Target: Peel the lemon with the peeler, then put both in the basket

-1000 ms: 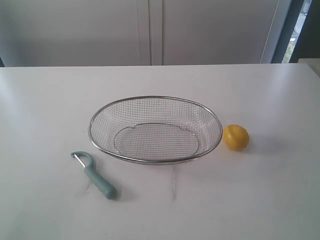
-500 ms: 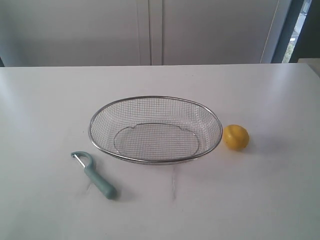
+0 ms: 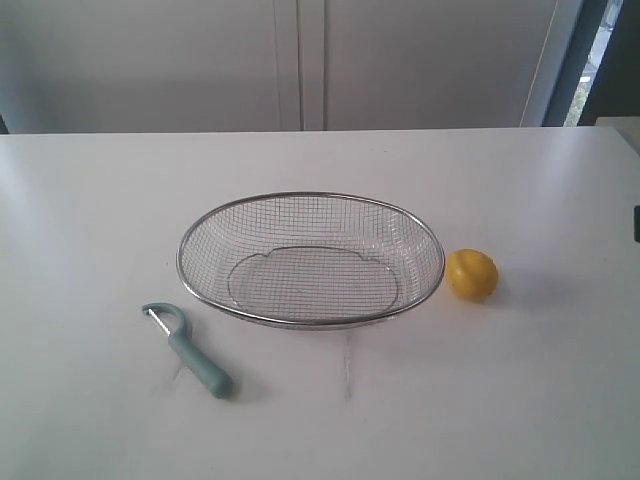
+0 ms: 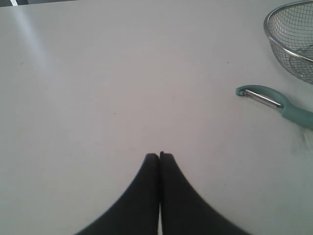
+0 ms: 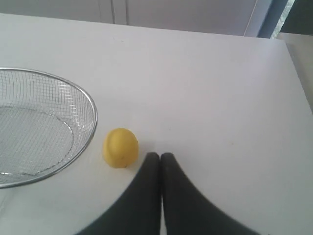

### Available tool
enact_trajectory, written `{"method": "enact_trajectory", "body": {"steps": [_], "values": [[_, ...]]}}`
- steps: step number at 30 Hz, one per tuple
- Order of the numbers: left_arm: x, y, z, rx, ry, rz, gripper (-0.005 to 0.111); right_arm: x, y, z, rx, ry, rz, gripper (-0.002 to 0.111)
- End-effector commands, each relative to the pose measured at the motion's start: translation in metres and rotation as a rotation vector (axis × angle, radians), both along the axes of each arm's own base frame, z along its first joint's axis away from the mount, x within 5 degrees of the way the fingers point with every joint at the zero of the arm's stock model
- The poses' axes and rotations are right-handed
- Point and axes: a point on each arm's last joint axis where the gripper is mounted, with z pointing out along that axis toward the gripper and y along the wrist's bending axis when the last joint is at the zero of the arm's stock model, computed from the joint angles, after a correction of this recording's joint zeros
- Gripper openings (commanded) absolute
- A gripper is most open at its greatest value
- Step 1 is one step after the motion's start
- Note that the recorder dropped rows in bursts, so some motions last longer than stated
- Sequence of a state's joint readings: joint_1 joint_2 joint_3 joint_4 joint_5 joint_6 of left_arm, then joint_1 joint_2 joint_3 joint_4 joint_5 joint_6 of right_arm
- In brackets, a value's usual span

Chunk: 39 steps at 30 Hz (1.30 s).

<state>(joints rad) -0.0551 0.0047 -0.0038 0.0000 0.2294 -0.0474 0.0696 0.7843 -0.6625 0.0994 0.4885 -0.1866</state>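
Exterior view, items as we find them:

1. Slim peeler with a pale teal-green plastic handle and metal blade [image 3: 187, 350]. It lies flat on the white table [image 3: 90, 200], off the near-left side of the basket and apart from it. Its long axis runs diagonally, with the hooked head pointing far-left and the handle butt near-right.

2. Small round bright yellow lemon [image 3: 471, 274]. It sits on the table just beside the basket's right end. Our right wrist view shows a narrow gap between fruit and rim.

3. Wide shallow oval basket of silver wire mesh [image 3: 310, 195]. It sits mid-table with its long axis running left to right. The tabletop shows through its mesh floor, and both lemon and peeler lie outside it.

4. Left gripper [image 4: 159, 155]. Its black fingers are pressed together and hold nothing. It is over bare table, well apart from the peeler.

5. Right gripper [image 5: 160, 155]. Its fingers are likewise closed tip to tip and hold nothing, with the tips well above the table.
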Motion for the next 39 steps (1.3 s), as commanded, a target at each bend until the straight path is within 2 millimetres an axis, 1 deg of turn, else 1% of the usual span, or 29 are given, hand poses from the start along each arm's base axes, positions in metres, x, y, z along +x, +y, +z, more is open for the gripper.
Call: {"method": "enact_trajectory", "body": {"steps": [1, 6, 13, 18, 20, 25, 29, 39], "values": [[0.0, 0.0, -0.001, 0.0, 0.001, 0.003, 0.0, 0.012, 0.002, 0.01, -0.041, 0.041, 0.03, 0.0], [0.0, 0.0, -0.001, 0.0, 0.001, 0.003, 0.0, 0.022, 0.006, 0.019, -0.057, 0.061, 0.059, 0.0], [0.0, 0.0, -0.001, 0.0, 0.001, 0.003, 0.0, 0.033, 0.02, 0.028, -0.066, 0.094, 0.134, 0.0], [0.0, 0.0, -0.001, 0.0, 0.001, 0.003, 0.0, 0.04, 0.034, 0.025, -0.072, 0.121, 0.198, 0.0], [0.0, 0.0, -0.001, 0.0, 0.001, 0.003, 0.0, 0.042, 0.04, 0.022, -0.079, 0.158, 0.229, 0.0], [0.0, 0.0, -0.001, 0.0, 0.001, 0.003, 0.0, 0.053, 0.061, 0.013, -0.102, 0.239, 0.313, 0.0], [0.0, 0.0, -0.001, 0.0, 0.001, 0.003, 0.0, 0.061, 0.081, 0.01, -0.117, 0.261, 0.38, 0.0], [0.0, 0.0, -0.001, 0.0, 0.001, 0.003, 0.0, 0.077, 0.129, 0.016, -0.16, 0.301, 0.524, 0.0]]}}
